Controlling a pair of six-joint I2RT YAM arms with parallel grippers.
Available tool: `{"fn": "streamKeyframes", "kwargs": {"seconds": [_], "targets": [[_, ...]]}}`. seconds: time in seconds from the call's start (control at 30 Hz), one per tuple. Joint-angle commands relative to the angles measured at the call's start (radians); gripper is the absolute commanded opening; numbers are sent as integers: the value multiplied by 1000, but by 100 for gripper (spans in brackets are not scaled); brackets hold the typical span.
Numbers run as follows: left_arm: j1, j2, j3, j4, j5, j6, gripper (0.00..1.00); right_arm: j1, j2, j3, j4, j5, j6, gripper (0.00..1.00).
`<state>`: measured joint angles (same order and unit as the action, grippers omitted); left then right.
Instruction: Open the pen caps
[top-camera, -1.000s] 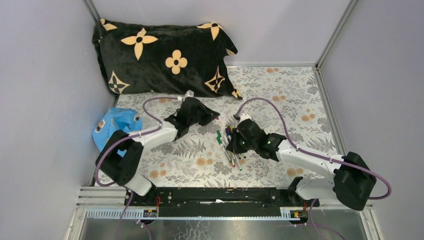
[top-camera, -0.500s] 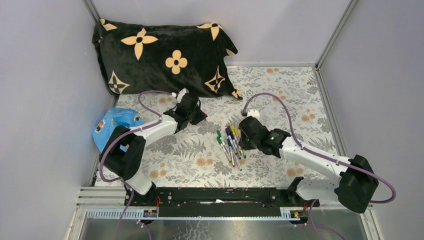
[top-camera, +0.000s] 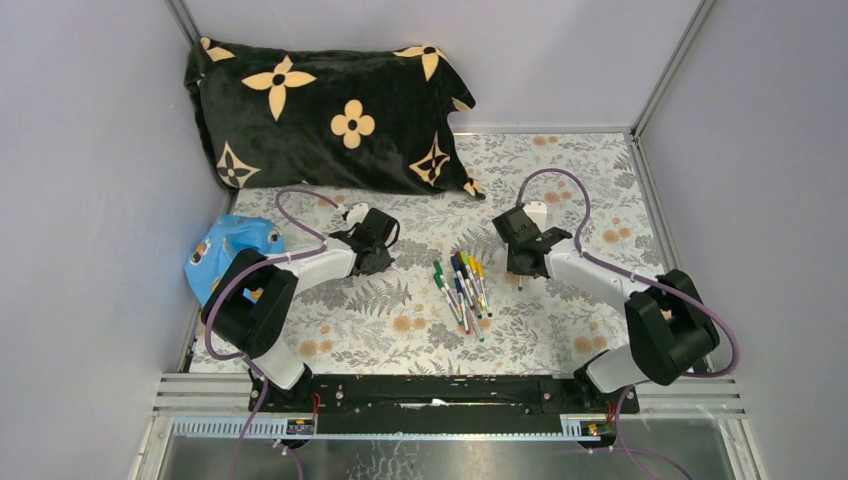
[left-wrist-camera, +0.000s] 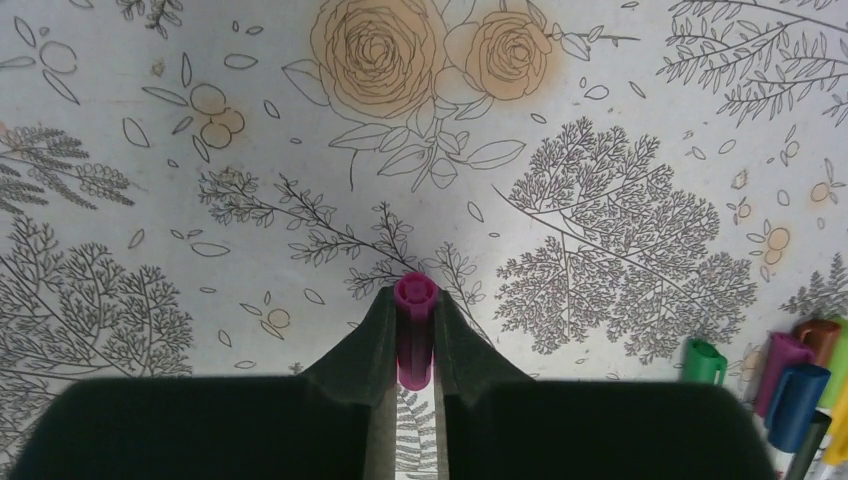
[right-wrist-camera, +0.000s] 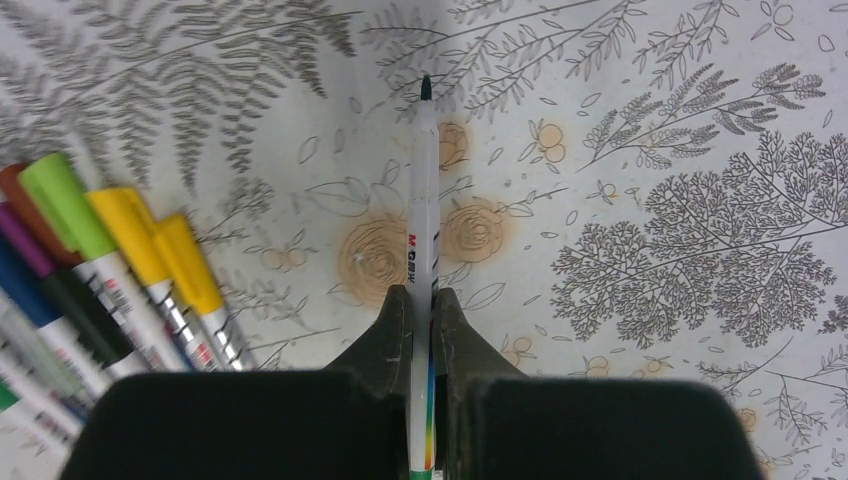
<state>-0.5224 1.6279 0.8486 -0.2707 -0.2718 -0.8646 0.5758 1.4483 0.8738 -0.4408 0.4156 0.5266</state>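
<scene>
1. While you look through the left wrist camera, the left gripper (left-wrist-camera: 415, 300) is clamped on a purple cap (left-wrist-camera: 415, 345). The cap sits between the two fingers with its round end pointing away from the camera, over the flowered tablecloth (left-wrist-camera: 560, 130).
2. Your right gripper (right-wrist-camera: 422, 300) is closed on a single pen (right-wrist-camera: 424, 190). The white barrel runs straight out from between the fingers, and its dark tip (right-wrist-camera: 425, 88) is bare. You cannot tell whether the tip touches the cloth.
3. From above, the heap of pens (top-camera: 462, 285) lies on the cloth between your two grippers. The pens lie side by side, roughly parallel, with their coloured ends toward the far side. The right gripper is near the heap on its right. The left gripper is well apart from it on its left.
4. In the right wrist view, part of that heap shows at the left edge: a green cap (right-wrist-camera: 55, 185) and two yellow caps (right-wrist-camera: 125, 225), each sitting on its barrel.
5. A black pillow (top-camera: 330, 110) with tan flowers lies at the far left of the table. A blue item (top-camera: 228, 248) lies by the left wall, beside your left arm.
</scene>
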Motion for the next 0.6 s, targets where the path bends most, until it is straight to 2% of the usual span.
{"fn": "streamKeyframes", "kwargs": {"seconds": [0.0, 0.13, 0.27, 0.37, 0.57], "targets": [[-9, 28, -22, -18, -66, 29, 21, -36, 62, 13, 22, 83, -2, 0], [-9, 42, -38, 2, -56, 26, 28, -88, 95, 1, 45, 70, 47, 0], [-11, 39, -55, 21, -47, 22, 47, -120, 119, -1, 55, 46, 103, 3], [-11, 30, -63, 32, -44, 21, 56, -124, 134, 1, 65, 38, 122, 6], [-11, -14, -63, 33, -40, 24, 59, -127, 168, 21, 78, 17, 114, 12]]}}
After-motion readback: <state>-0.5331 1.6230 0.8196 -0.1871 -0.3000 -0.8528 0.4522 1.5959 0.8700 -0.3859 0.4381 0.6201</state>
